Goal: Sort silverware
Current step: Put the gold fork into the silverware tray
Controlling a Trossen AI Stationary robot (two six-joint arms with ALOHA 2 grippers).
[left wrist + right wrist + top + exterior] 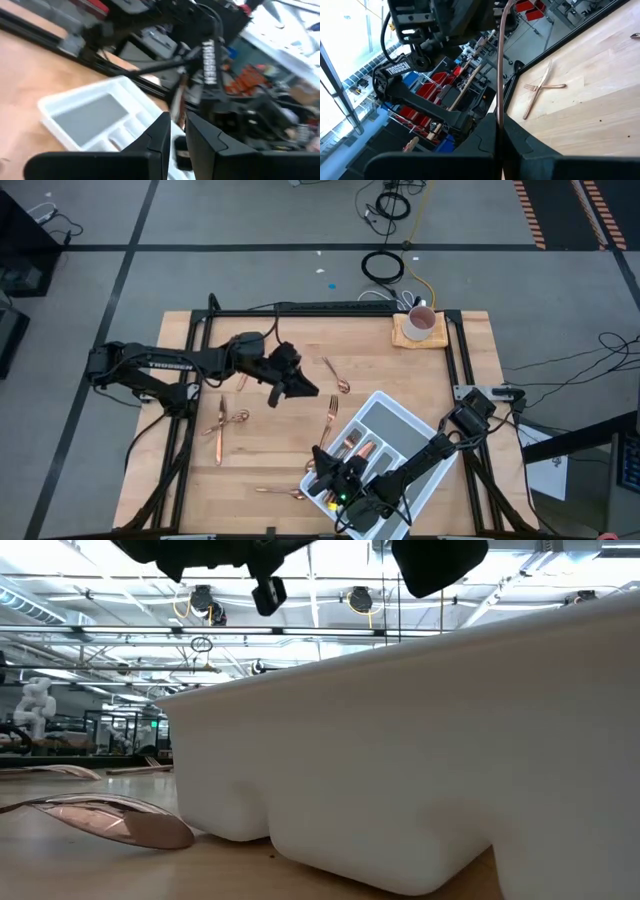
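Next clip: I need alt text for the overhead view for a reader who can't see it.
Seen from above, a wooden table holds a white divided tray set at an angle, with the right claw over its near end and the left claw raised above the table's middle. Copper silverware lies scattered on the wood, some already in the tray; a white mug sits at a far corner.

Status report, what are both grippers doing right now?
Right gripper shut on a copper utensil, over the white tray. Left gripper mid-table, above the wood. Loose silverware on the table. Nothing blocking.
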